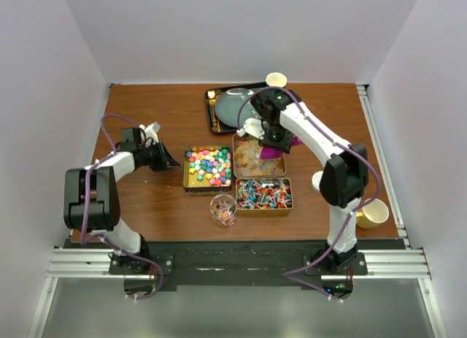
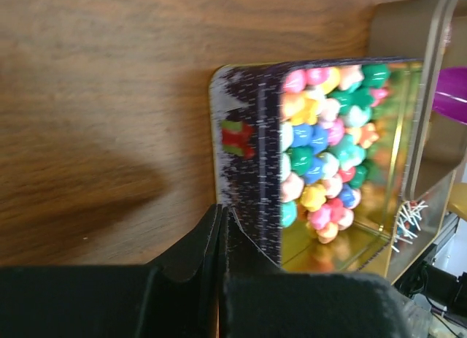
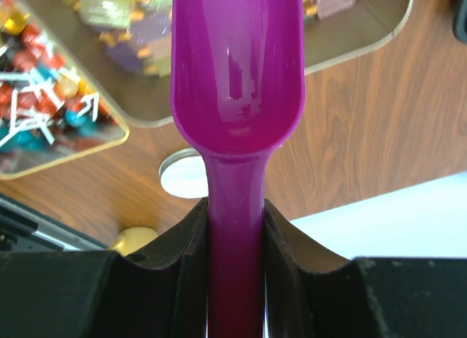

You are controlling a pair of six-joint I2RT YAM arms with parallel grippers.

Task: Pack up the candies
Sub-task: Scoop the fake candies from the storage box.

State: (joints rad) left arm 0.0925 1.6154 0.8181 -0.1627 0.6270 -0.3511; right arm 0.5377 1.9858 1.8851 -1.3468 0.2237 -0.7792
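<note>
The candies lie in three gold tins: multicoloured stars, pale gummies, and wrapped pieces. A few candies sit in a clear glass cup. My right gripper is shut on the handle of a purple scoop. The scoop's bowl looks empty and hangs over the right edge of the gummy tin. My left gripper is shut on nothing, its tips at the left wall of the multicoloured tin.
A black tray with a grey dish stands at the back. A small cream cup sits behind it. A yellow mug and a white round lid are at the right. White walls close three sides.
</note>
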